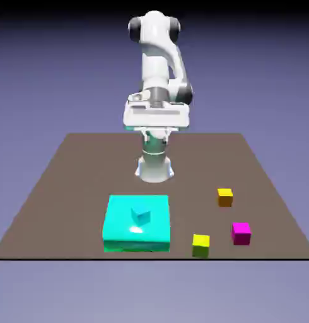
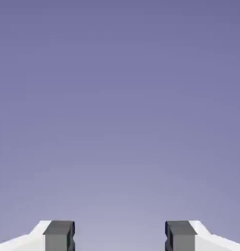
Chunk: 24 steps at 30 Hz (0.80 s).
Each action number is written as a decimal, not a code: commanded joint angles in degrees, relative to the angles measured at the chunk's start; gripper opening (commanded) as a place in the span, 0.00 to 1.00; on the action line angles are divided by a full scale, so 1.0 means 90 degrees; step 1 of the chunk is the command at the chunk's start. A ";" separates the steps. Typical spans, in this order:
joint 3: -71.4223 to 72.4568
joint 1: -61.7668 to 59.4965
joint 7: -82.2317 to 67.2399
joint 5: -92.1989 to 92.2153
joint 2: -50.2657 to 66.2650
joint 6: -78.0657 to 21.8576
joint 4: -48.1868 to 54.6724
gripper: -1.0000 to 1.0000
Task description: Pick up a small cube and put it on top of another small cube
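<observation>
- Lime-yellow cube (image 1: 200, 246): on the table (image 1: 87, 164), close to its near edge, between the big cyan block (image 1: 137, 245) and the magenta cube (image 1: 241, 234), touching neither.
- Gripper (image 2: 120, 236): fingers spread, nothing between them; the hand view shows only backdrop. Arm (image 1: 155, 63) folded up near its base, well apart from the cubes.
- Step in hand, as I judge it: the reach for the lime-yellow cube; the task is barely begun.
- Best done high at first, passing above the cyan block and the small cyan cube (image 1: 140, 216) on top of it.
- Then tip the hand to point straight down, square the fingers to two opposite faces, and sink slowly.
- Centre before closing; a sideways nudge might send the cube over the edge.
- Leave finger room beside the magenta cube.
- Amber cube (image 1: 225, 197), the goal, sits farther back; best left unbumped.
</observation>
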 commanded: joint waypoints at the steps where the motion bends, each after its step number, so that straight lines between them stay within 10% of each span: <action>1: 0.0161 -0.0107 -0.0127 -0.0138 0.0231 -0.0115 0.0128 0.50; 24: 0.3854 -0.2561 -0.3038 -0.3311 0.5538 -0.2756 0.3058 0.50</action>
